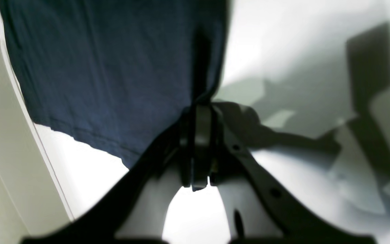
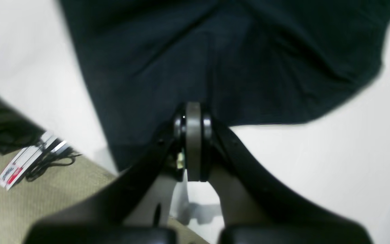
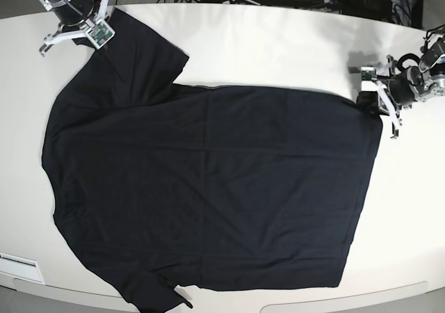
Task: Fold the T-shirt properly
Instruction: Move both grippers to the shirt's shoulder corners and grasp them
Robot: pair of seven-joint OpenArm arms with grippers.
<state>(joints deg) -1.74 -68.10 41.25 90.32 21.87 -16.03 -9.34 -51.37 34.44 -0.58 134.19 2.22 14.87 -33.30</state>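
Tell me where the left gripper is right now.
In the base view the left gripper is at the right edge of the white table, shut on the T-shirt at its upper right corner.

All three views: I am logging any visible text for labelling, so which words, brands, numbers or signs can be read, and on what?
Nothing can be read in any view.
White and red flat item on the beige floor, right wrist view: carries dark marks, too blurred to read.
Plain black short-sleeved T-shirt on the white table: no print or label visible.
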